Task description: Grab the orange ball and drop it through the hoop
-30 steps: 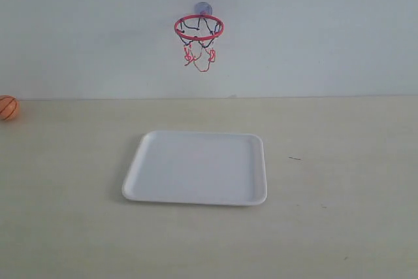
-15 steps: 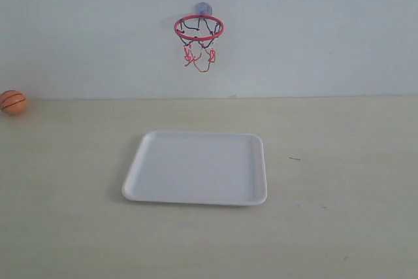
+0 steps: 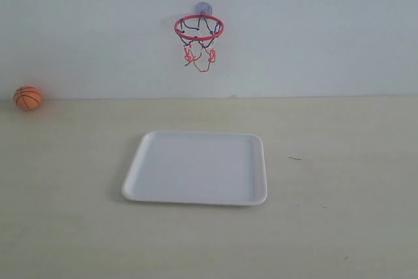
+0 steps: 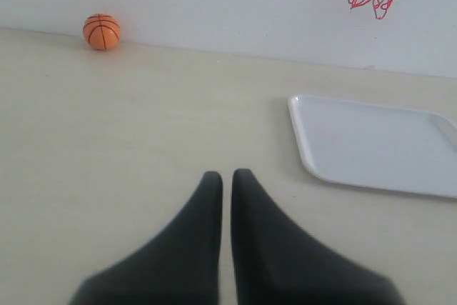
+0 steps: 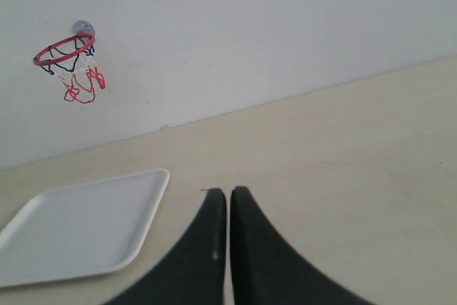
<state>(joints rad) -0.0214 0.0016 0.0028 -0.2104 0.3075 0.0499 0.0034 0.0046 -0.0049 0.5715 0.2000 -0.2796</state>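
The orange ball (image 3: 28, 98) lies at the far left of the table, against the back wall; the left wrist view shows the ball (image 4: 101, 31) far ahead of my left gripper (image 4: 226, 176). The hoop (image 3: 198, 27), red-rimmed with a dark and red net, hangs on the wall by a suction cup above the white tray (image 3: 196, 168); the right wrist view also shows the hoop (image 5: 64, 50). My left gripper is shut and empty over bare table. The right gripper (image 5: 228, 193) is shut and empty held high, well short of the tray. Neither arm shows in the exterior view.
The white tray (image 4: 378, 144) lies flat in the middle of the table, below the hoop, with nothing on it. A small dark mark (image 3: 295, 158) sits on the tabletop to the tray's right. The pale wall runs along the table's back edge.
The orange ball has rolled from the left edge of the exterior view to the right and slightly back toward the wall. The tray and hoop have not moved.
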